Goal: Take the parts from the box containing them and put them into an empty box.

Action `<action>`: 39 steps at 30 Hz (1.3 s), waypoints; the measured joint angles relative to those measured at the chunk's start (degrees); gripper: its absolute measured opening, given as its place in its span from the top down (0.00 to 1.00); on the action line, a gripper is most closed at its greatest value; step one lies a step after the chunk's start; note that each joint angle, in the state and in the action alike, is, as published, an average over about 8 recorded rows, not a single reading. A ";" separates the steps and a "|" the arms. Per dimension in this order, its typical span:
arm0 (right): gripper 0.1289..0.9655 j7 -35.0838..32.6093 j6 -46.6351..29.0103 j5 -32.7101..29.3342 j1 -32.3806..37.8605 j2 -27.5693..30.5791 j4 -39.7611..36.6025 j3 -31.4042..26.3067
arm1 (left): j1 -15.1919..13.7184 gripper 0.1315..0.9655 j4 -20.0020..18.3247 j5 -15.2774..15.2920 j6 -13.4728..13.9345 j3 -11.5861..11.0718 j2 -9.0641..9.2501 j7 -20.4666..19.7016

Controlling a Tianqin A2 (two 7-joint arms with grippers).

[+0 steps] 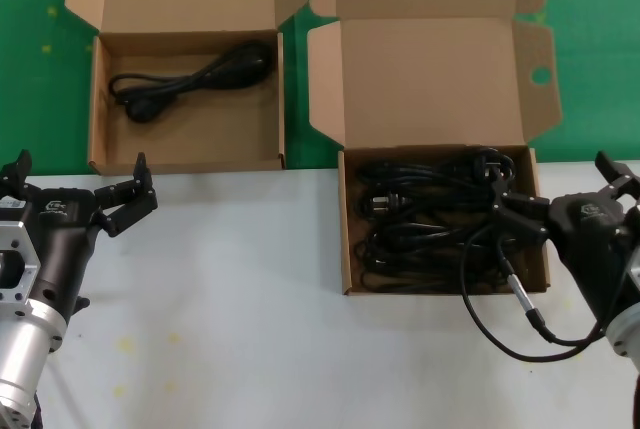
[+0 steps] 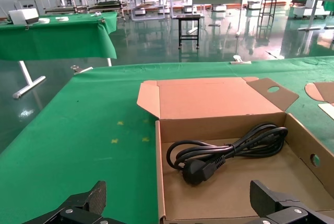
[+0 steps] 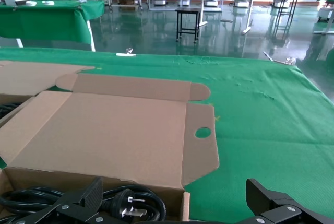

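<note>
Two cardboard boxes sit side by side on the surface (image 1: 250, 339), which is white near the robot and green cloth farther off. Biggest is the rounded-wing box (image 1: 430, 69), lying on the robot's right with its lid tipped back and a round hole in one wing; its tray straddles the line where green meets white. Inside lies a tangled heap of black power cords (image 1: 425, 224), filling most of the tray — a plug with bare prongs shows near one wall in the right wrist view (image 3: 130, 209). The plainer-lidded box (image 1: 185, 99) rests on the green cloth to the left, close beside the first, lid folded back. It holds a single power cord (image 1: 190, 77), loosely coiled, its chunky plug at the end nearer the robot.

The right gripper (image 1: 520, 211) hangs over the right edge of the full box, jaws spread and grasping nothing. The left gripper (image 1: 75, 181) hovers above the white surface just in front of the plainer box — jaws likewise wide apart, empty.
</note>
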 joint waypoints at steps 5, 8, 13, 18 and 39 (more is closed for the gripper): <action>0.00 0.00 0.00 0.00 0.00 0.00 0.00 0.00 | 0.00 0.00 0.00 0.00 0.00 0.00 0.00 0.00; 0.00 0.00 0.00 0.00 0.00 0.00 0.00 0.00 | 0.00 0.00 0.00 0.00 0.00 0.00 0.00 0.00; 0.00 0.00 0.00 0.00 0.00 0.00 0.00 0.00 | 0.00 0.00 0.00 0.00 0.00 0.00 0.00 0.00; 0.00 0.00 0.00 0.00 0.00 0.00 0.00 0.00 | 0.00 0.00 0.00 0.00 0.00 0.00 0.00 0.00; 0.00 0.00 0.00 0.00 0.00 0.00 0.00 0.00 | 0.00 0.00 0.00 0.00 0.00 0.00 0.00 0.00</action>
